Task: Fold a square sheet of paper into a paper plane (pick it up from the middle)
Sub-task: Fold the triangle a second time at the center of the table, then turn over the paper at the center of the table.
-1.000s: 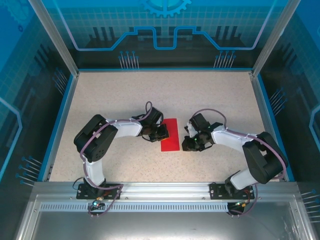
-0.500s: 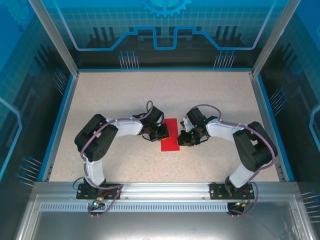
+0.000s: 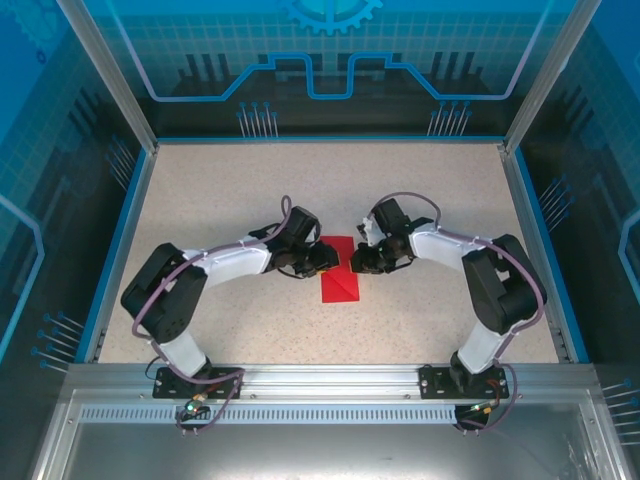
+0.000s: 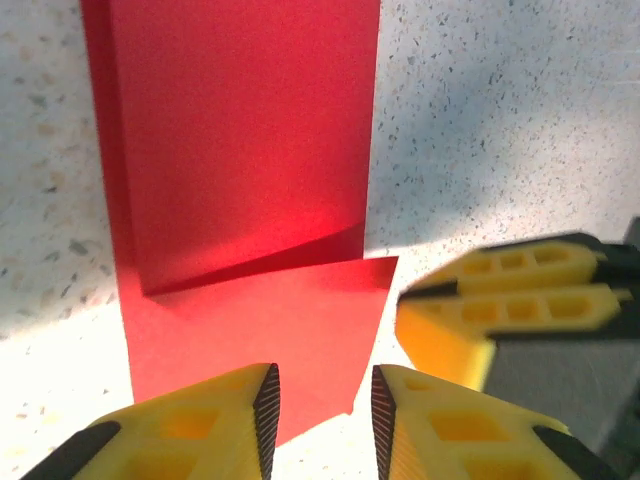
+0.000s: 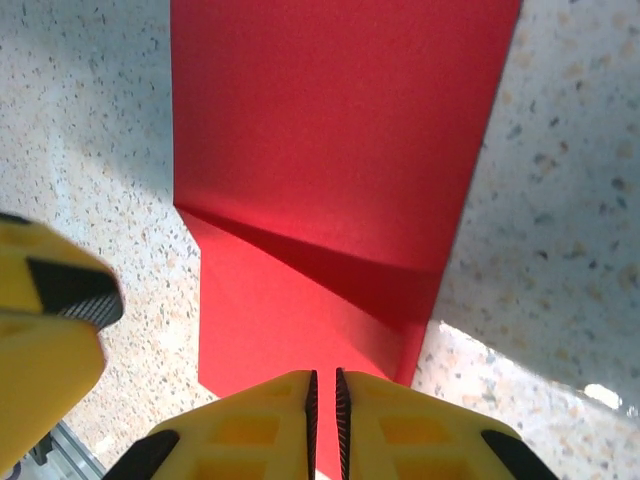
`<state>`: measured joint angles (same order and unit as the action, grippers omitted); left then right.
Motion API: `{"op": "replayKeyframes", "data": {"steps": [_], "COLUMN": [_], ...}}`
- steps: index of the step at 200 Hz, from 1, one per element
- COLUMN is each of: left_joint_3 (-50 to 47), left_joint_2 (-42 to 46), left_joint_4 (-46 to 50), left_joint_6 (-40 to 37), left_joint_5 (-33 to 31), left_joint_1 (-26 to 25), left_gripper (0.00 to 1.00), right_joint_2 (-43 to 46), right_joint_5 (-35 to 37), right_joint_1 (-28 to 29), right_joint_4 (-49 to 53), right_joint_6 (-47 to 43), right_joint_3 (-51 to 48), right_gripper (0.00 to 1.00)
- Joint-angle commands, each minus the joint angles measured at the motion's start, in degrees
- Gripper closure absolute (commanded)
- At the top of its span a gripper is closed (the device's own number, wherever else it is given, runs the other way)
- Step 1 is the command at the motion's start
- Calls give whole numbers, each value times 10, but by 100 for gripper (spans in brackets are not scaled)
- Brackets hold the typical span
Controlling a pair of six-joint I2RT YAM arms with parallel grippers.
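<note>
one red sheet (image 4: 240, 150), by left end effector (image 4: 322, 402)

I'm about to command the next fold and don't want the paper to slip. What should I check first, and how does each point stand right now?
1. The red paper lies on the table as a narrow strip: ok.
2. The left gripper has its jaws apart above the paper's end, gripping nothing: ok.
3. The right gripper has its jaws together at the paper's end; whether it pins the paper: cannot tell.
4. The diagonal fold is pressed flat: shadow along its edge, cannot tell.
5. Clearance between the two grippers: very close, cannot tell.
</note>
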<state>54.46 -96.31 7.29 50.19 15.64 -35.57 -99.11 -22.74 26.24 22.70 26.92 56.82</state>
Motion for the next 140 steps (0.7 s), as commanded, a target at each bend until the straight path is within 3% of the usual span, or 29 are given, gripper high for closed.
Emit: {"op": "replayKeyframes", "data": {"steps": [1,65,140], "left_joint_3": [-41,-60,-31], "left_joint_2": [14,-20,-58], "left_joint_4": [-24,-85,-94], "left_joint_6": [43,79,79], "left_joint_5": [-9,18,28], "left_joint_1": [-8,-23,-23], "left_gripper": [66,65,66], "right_joint_2": [-31,-69,-89], "right_joint_5": [-7,-10,-23], "right_joint_1": [-6,-15,-25], "right_joint_4": [18,20,4], "right_joint_6": [-20,-32,-35], "right_joint_3": [26,39,25], "right_gripper": [84,85,86]}}
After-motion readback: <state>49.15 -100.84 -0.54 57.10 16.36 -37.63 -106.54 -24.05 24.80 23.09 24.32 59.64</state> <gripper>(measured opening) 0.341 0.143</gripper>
